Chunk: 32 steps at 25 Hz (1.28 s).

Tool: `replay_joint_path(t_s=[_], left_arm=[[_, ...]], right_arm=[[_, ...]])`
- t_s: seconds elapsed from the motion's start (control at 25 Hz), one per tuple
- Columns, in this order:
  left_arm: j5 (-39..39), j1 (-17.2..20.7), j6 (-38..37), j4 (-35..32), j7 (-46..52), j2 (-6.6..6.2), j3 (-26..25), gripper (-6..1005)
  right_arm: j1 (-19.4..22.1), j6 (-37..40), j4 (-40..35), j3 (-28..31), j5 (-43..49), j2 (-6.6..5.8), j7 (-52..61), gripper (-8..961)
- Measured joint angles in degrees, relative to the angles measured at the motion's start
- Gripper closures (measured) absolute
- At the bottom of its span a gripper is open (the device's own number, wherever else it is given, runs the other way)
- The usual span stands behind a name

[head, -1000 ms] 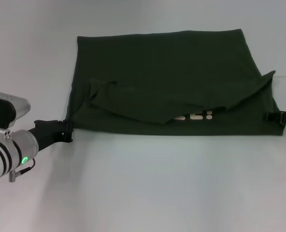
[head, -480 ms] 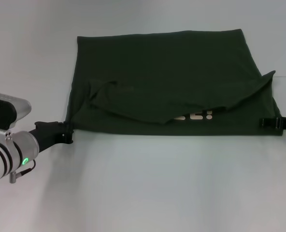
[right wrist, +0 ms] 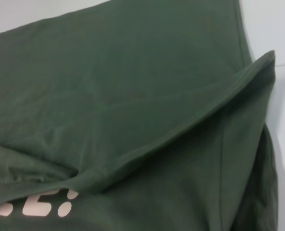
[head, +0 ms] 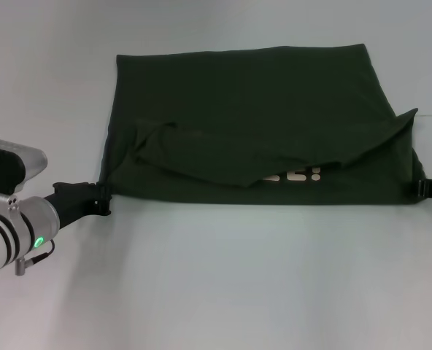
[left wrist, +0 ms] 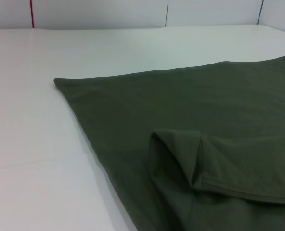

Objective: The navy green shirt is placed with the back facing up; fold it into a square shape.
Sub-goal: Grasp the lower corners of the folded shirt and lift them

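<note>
White bench (head: 223,277), shirt (head: 252,102) spread across far half, folded over, pale print (head: 296,176) showing. Left pincer (head: 103,198) at near-left corner, touching cloth; grip not discernible. Right pincer (head: 422,189) at near-right corner, mostly out of frame; grip unclear.

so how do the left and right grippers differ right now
The left gripper shows with part of its arm at the shirt's near-left corner; the right gripper barely pokes in from the frame edge at the near-right corner. Both sit at the shirt's near edge, low on the table.
</note>
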<state>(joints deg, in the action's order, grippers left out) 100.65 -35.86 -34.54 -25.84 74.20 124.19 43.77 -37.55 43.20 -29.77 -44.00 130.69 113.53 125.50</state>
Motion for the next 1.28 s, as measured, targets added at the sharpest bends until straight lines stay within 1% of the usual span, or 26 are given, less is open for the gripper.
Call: replay_joint_path(t_s=[0.12, 0.2, 0.36, 0.52, 0.72, 0.84, 0.96, 1.12, 1.28], left_arm=[[0.1, 0.1, -0.7, -0.1, 1.2, 0.0, 0.0, 974], [0.1, 0.5, -2.2, -0.7, 2.2, 0.03, 0.0, 974], [0.1, 1.7, -6.9, -2.3, 4.9, 0.07, -0.1, 974], [0.2, 4.0, -13.3, -5.6, 9.0, 0.0, -0.1, 974], [0.2, 7.7, -20.9, -9.7, 13.6, 0.0, -0.6, 974], [0.9, 9.7, -26.0, -11.4, 16.0, 0.05, -1.0, 973], [3.5, 11.3, -31.9, -13.0, 18.7, 0.12, -2.3, 973], [7.3, 13.1, -40.1, -14.1, 20.5, 0.12, -5.9, 973], [11.2, 14.8, -46.3, -14.6, 20.7, 0.12, -8.9, 974]], right_arm=[[0.7, 0.5, -1.2, 0.1, -0.1, 0.19, 0.0, 658], [1.4, 1.5, -2.9, 0.2, -0.2, 0.56, -0.1, 743], [4.1, 5.5, -8.5, 1.2, -1.6, 1.97, -1.4, 917], [8.5, 10.5, -14.7, 2.4, -6.1, 3.34, -3.9, 922], [13.4, 16.7, -20.2, 3.7, -10.2, 3.97, -5.8, 924], [16.0, 20.8, -22.1, 5.8, -12.3, 4.33, -7.7, 924], [18.1, 26.6, -24.0, 9.5, -13.1, 4.81, -9.5, 924], [20.9, 34.7, -26.4, 16.0, -13.1, 5.79, -13.0, 924], [23.2, 40.8, -26.7, 21.9, -13.1, 5.95, -16.3, 924]])
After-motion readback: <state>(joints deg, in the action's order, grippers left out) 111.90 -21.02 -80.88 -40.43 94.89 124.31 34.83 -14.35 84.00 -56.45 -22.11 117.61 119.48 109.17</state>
